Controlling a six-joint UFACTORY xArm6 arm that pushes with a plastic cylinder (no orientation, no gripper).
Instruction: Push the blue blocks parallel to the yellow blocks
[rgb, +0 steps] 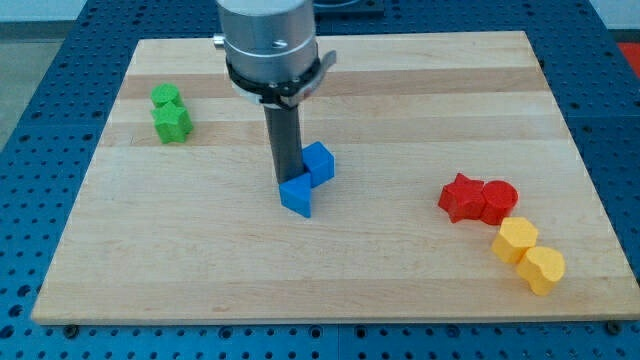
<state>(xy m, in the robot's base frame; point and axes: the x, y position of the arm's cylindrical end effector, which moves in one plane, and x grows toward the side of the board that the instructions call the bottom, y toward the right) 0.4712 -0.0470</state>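
Note:
Two blue blocks sit near the middle of the board. A blue triangular block (297, 196) lies below and left of a blue cube (319, 163), and the two touch. My tip (285, 184) is pressed against the cube's left side, just behind the triangular block. Two yellow blocks lie at the view's lower right: a yellow hexagon-like block (516, 240) and a yellow heart-like block (541, 269). They form a line slanting down to the right.
Two red blocks, a star shape (460, 196) and a round one (498, 201), sit just above the yellow ones. Two green blocks (170, 112) sit at the view's upper left. The wooden board (330, 270) lies on a blue perforated table.

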